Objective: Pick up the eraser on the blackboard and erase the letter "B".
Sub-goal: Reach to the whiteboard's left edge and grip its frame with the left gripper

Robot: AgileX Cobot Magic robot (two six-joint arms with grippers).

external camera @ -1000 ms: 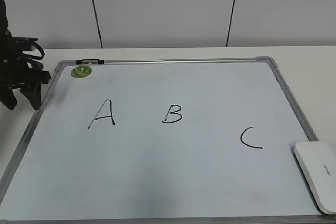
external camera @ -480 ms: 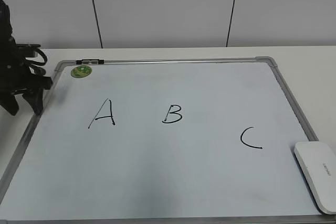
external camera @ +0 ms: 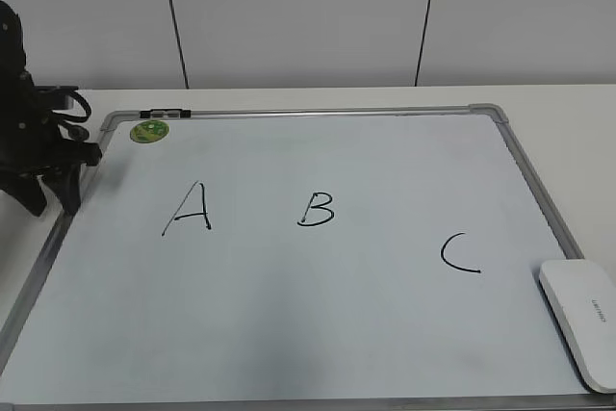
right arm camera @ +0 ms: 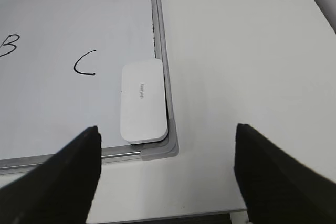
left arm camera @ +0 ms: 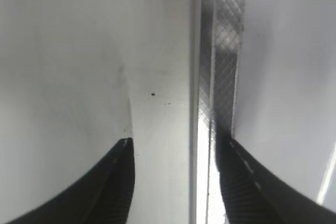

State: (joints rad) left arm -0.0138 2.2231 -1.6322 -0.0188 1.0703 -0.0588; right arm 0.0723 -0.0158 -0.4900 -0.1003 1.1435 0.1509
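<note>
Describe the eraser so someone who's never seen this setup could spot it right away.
Find the whiteboard lying flat on the table, with A, B and C written across it. Go to its near right corner, just past the C. The eraser lies there against the frame: a flat white rounded block with small grey lettering, unlike the round green magnet at the far left corner.

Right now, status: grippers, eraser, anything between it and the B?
Left gripper open, empty, astride the blackboard left frame. Right gripper open, raised well back from the eraser. Eraser untouched in the board's corner. The letter "B" intact; path clear.
</note>
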